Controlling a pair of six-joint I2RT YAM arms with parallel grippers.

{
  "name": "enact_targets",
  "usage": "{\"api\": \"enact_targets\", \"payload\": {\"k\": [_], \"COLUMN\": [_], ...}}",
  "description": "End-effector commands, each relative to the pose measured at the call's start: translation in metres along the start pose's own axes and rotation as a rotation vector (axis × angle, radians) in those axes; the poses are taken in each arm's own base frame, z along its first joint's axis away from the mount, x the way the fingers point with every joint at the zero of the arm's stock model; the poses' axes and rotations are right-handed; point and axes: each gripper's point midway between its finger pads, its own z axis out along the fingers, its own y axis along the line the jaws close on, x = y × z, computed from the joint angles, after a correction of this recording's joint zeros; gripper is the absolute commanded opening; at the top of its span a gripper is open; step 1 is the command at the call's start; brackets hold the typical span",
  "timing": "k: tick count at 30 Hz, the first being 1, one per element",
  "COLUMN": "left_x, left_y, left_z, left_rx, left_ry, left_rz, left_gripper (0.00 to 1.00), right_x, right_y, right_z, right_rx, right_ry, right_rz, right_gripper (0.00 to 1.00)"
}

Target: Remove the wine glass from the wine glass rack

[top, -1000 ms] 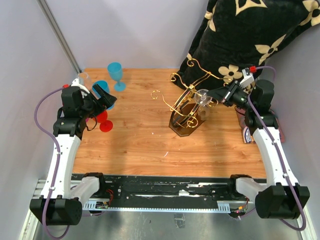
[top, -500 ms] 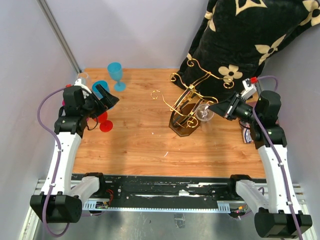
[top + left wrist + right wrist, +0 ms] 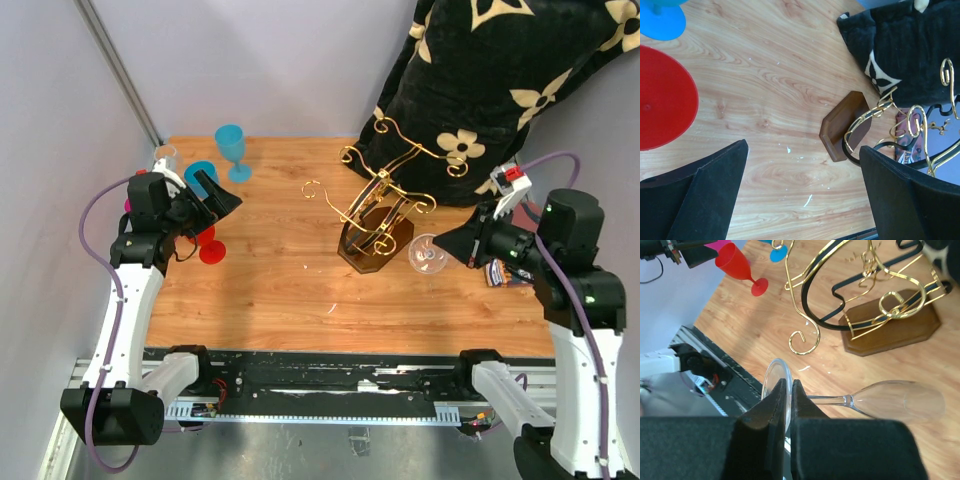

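Note:
The gold wire rack (image 3: 385, 195) stands on its dark brown base (image 3: 372, 248) right of the table's middle; it also shows in the right wrist view (image 3: 875, 295) and the left wrist view (image 3: 910, 127). My right gripper (image 3: 458, 240) is shut on the foot of a clear wine glass (image 3: 427, 255), which is held clear of the rack, to its right, above the table. In the right wrist view the fingers (image 3: 788, 405) pinch the round foot (image 3: 773, 385) and the bowl (image 3: 900, 401) lies sideways. My left gripper (image 3: 222, 198) is open and empty at the far left.
A red glass (image 3: 207, 243) and blue glasses (image 3: 233, 150) stand near the left gripper. A black cushion with cream flowers (image 3: 490, 80) leans behind the rack. A dark object (image 3: 500, 272) lies on the table by the right arm.
My right gripper has pulled the clear glass out of the rack, moving right and toward the near edge. The left arm has hardly moved.

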Motion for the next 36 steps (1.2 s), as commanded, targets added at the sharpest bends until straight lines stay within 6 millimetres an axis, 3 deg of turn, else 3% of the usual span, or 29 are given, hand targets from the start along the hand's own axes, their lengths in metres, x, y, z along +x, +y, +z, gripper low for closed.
{"api": "enact_targets", "payload": {"k": [1,4,9,17,22,28,36], "left_x": [-0.003,-0.001,-0.001,-0.015,-0.025,-0.033,-0.020], "left_y": [-0.013,-0.017,-0.022,-0.028,-0.036,-0.060,-0.093], "left_z": [0.000,0.003,0.007,0.006,0.005,0.007,0.002], "left_rx": [0.057,0.082,0.109,0.103,0.118,0.222,0.400], "left_ry": [-0.002,0.011,0.041,0.015,0.007,0.053,0.210], "left_rz": [0.005,-0.001,-0.002,0.022,0.032,-0.010,-0.082], "left_gripper": [1.00,1.00,1.00,1.00,1.00,1.00,0.95], "right_x": [-0.006,-0.026,-0.053,-0.075,-0.069,-0.058,-0.029], "right_y": [0.009,0.014,0.029,0.051,0.084,0.123,0.165], "right_z": [-0.030,-0.031,-0.016,0.034,0.072,0.090,0.118], "right_rx": [0.072,0.070,-0.021,-0.017,-0.075,-0.227,-0.482], "right_ry": [0.022,-0.039,-0.130,-0.077,-0.053,-0.134,-0.160], "right_rz": [-0.220,-0.346,-0.572,-0.964,-1.217,-1.381,-1.495], "right_gripper": [0.01,0.01,0.01,0.01,0.01,0.01,0.00]}}
